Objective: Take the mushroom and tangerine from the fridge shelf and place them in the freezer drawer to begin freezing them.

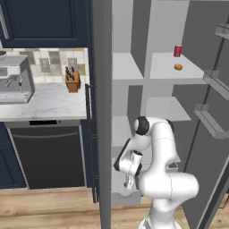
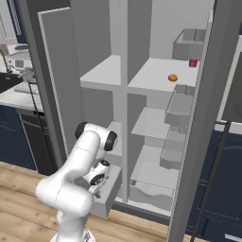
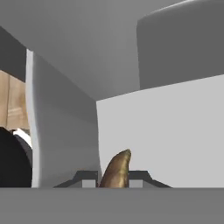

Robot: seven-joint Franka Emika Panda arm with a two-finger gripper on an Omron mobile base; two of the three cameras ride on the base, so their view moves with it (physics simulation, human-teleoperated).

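Mushroom [image 3: 117, 169], a dull brown tapered lump, sits pinched between the closed tips of the end effector [image 1: 129, 182], which hangs low over the pale-grey freezer drawer [image 1: 117, 197] at about 6 o'clock in the left base view, so I judge the first item nearly delivered but not yet released. Tangerine [image 1: 178, 67], a small bright orange ball, rests on the flat grey fridge shelf [image 1: 165, 74] at about 1 o'clock, just below the red can [image 1: 177, 50], and is left to fetch.

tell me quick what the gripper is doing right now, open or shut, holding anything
Gripper: shut on the mushroom, down at the freezer drawer.
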